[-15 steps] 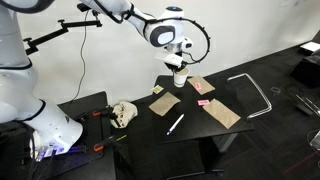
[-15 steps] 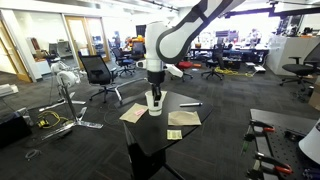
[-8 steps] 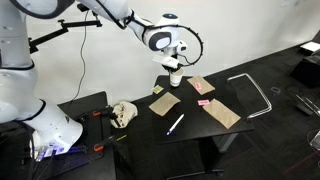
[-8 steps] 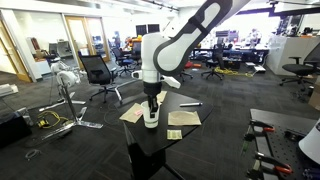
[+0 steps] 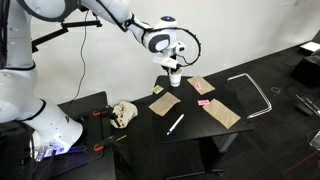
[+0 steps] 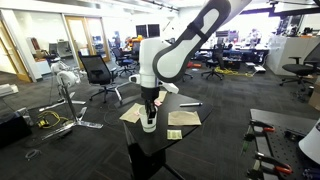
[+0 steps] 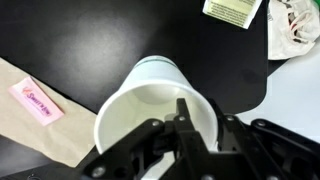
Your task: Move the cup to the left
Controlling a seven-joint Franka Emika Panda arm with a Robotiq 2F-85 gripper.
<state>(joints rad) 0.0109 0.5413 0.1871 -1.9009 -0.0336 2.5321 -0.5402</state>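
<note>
Cup (image 7: 150, 90) — white, upright, open mouth facing the wrist camera, filling the centre of the wrist view. The gripper (image 7: 203, 122) is opening at its rim. One finger (image 7: 183, 112) sits inside the mouth and the other is outside the wall at lower right, with the wall between them.

In an exterior view the gripper (image 5: 175, 66) comes straight down onto the cup (image 5: 175, 77), just above frame centre, over the back part of the black table (image 5: 200, 132). In an exterior view the cup (image 6: 149, 123) sits left of centre under the gripper (image 6: 149, 108), near the left side of the table (image 6: 150, 152). Can't tell whether the base is touching the tabletop.

Wrist view, around the cup:
- tan paper sheet (image 7: 40, 125) at the left edge, carrying a pink label (image 7: 33, 97), close to the cup wall
- green-and-white packet (image 7: 233, 9) at the top edge
- crumpled cloth bag in the upper right corner

In an exterior view, tan sheets lie just below (image 5: 165, 103) and to the right (image 5: 201, 85) of the cup. A pen (image 5: 175, 124) lies further down the frame — well apart from it.
</note>
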